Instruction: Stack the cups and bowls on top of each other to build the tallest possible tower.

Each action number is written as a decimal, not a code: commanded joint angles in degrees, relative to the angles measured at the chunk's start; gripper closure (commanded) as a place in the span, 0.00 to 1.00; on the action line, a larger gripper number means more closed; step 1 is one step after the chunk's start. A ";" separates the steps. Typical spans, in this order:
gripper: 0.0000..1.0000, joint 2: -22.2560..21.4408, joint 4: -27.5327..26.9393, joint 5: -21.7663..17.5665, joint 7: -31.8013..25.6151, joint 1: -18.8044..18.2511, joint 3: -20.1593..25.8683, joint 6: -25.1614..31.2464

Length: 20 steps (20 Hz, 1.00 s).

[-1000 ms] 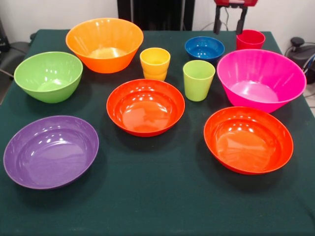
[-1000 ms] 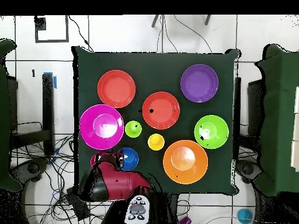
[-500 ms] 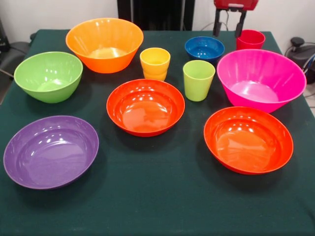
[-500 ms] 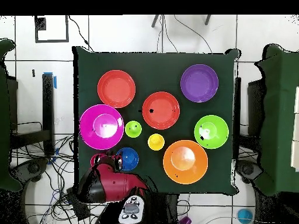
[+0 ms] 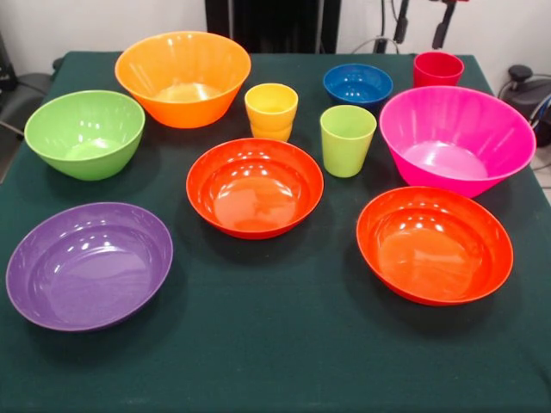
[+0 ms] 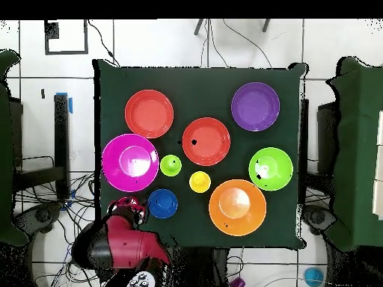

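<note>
A: From the front, what sits on the dark green tablecloth (image 5: 284,344)?

B: Nothing is stacked; every piece stands alone. At the back, a deep orange glossy plastic bowl (image 5: 182,77), a small blue bowl (image 5: 357,85) and a small red tumbler (image 5: 437,69). In the middle row, a lime-green bowl (image 5: 84,133), a yellow-orange tumbler (image 5: 271,111), a lime-green tumbler (image 5: 347,139) and a large magenta bowl (image 5: 456,138). Nearer the camera, a shallow red-orange bowl (image 5: 255,187), a second red-orange bowl (image 5: 434,243) and a purple bowl (image 5: 89,263).

A: And the gripper?

B: Only two dark fingertips of the gripper (image 5: 422,24) show at the top edge, spread apart with nothing between them, above and behind the red tumbler.

A: From overhead?

B: The same spread. The red and black arm (image 6: 123,245) sits at the table's bottom-left corner, its head covering the red tumbler's spot, just beside the blue bowl (image 6: 162,203). The magenta bowl (image 6: 130,162) is above it.

A: Any writing or brand marks?

B: None I can read on the pieces or the cloth.
</note>
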 commanded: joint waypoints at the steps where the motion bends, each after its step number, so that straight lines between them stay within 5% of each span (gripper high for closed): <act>1: 0.00 1.64 -3.65 5.71 12.27 2.57 -1.45 8.89; 20: 0.00 4.34 -8.58 5.31 12.15 0.87 -2.97 11.81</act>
